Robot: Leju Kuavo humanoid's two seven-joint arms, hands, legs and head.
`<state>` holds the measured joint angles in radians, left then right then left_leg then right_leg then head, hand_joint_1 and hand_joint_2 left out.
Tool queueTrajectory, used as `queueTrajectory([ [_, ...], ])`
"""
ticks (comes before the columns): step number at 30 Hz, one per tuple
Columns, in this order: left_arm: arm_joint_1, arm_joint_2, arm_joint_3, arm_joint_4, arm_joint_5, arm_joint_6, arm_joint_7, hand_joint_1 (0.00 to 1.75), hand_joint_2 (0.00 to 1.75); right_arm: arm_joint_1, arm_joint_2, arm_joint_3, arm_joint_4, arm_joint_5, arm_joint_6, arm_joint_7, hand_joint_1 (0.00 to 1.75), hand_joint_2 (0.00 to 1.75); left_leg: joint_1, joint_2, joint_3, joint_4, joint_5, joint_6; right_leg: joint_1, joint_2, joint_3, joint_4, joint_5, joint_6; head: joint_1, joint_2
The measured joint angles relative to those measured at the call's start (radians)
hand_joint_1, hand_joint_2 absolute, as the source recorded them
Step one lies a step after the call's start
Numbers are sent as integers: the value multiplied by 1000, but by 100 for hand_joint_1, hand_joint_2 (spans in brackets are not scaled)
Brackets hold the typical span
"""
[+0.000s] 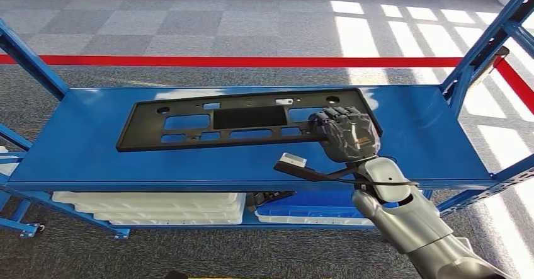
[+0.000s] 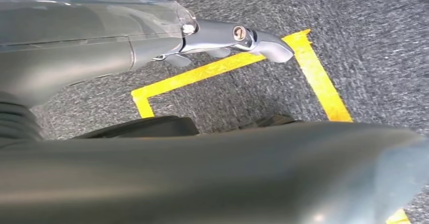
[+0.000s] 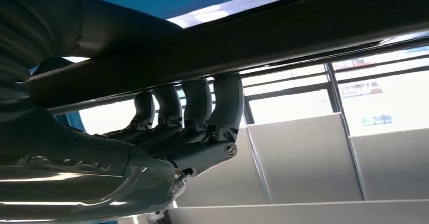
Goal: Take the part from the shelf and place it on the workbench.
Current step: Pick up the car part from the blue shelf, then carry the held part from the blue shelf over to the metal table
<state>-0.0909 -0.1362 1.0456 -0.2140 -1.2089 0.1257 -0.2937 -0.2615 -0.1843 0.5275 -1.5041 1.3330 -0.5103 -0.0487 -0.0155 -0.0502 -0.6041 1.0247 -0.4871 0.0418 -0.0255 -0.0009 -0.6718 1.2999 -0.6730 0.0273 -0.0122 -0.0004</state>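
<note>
- A long, flat black plastic part (image 1: 249,118), pierced with rectangular cut-outs and small round holes, lies lengthwise on the top deck of a blue metal shelf (image 1: 82,147).
- Its right end sits under the robot's right hand (image 1: 345,133), whose fingers (image 3: 202,107) curl over the edge.

Blue shelf (image 1: 82,147); black part (image 1: 189,121) on it
</note>
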Motion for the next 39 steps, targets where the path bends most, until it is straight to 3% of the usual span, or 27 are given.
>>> queueTrajectory([
  [39, 3, -3, 1, 0, -4, -2, -4, 0, 175, 3, -3, 14, -12, 0, 2, -6, 175, 175, 3, -27, 1, 8, -5, -5, -2, 10, 52, -137, 91, 1, 0, 0],
])
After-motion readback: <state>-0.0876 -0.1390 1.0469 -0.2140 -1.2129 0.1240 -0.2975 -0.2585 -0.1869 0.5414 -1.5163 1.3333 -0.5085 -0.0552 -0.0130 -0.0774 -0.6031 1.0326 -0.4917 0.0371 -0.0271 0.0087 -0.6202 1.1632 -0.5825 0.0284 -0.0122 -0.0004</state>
